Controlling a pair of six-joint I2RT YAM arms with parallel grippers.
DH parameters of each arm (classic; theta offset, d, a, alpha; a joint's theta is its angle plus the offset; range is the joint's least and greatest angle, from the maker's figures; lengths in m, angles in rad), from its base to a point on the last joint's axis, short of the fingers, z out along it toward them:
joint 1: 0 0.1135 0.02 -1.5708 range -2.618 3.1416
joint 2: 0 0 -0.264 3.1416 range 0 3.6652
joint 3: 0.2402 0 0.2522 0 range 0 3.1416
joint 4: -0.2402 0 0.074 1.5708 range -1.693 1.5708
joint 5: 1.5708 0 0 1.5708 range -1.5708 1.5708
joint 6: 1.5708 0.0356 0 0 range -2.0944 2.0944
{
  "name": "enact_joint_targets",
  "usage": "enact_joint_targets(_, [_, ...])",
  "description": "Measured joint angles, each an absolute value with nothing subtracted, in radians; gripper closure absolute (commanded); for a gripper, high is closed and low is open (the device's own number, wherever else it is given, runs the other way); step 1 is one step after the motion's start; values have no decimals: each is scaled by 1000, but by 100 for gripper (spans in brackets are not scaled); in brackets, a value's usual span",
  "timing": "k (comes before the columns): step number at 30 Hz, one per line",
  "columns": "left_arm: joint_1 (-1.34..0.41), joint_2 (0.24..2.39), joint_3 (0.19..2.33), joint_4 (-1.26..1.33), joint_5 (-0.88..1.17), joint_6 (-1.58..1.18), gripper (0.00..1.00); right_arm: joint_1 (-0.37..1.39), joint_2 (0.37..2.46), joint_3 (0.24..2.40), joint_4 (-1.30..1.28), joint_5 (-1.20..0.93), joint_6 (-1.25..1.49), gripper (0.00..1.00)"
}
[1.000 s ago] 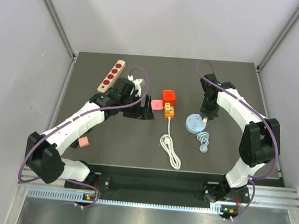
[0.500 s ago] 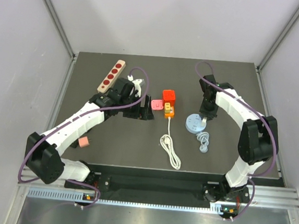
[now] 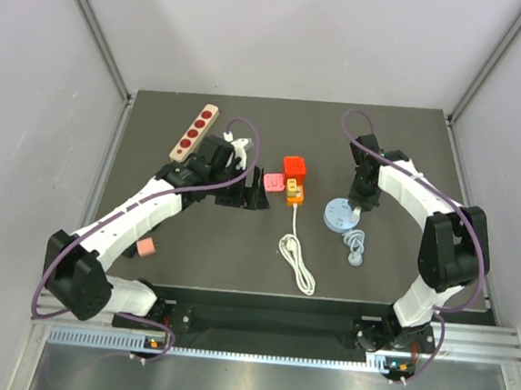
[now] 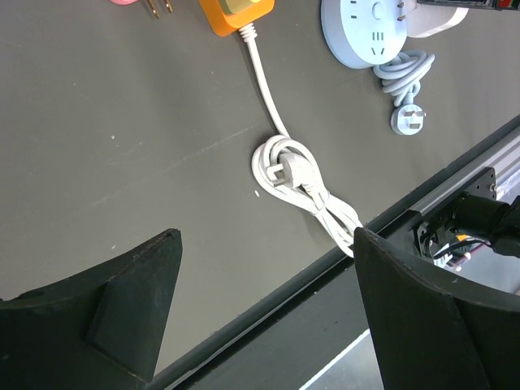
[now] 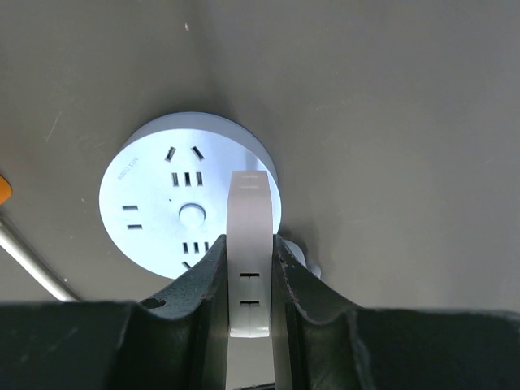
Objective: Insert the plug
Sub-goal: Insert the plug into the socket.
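One red plug (image 3: pixel 294 168), touching the orange power strip (image 3: pixel 293 193) at its far end, looks light, rigid, slick: pinch its flat sides; left gripper (image 4: pixel 266 237) gapes empty, right gripper (image 5: pixel 249 244) clamps a thin white plug (image 5: pixel 249 203).

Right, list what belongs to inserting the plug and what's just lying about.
Job: white plug in right gripper; round pale-blue socket hub.
Lying about: wooden strip of red sockets; pink plug; pink block; small red plastic cube plug; orange plastic power strip with white cord.
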State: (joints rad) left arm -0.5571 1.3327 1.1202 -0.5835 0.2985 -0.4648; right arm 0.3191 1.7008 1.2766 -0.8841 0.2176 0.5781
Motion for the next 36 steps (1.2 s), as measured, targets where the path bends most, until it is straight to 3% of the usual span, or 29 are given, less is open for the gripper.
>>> enact_joint_targets(36, [-557, 1347, 1118, -583, 299, -465, 10, 305, 1557, 1060, -611, 208, 499, 100])
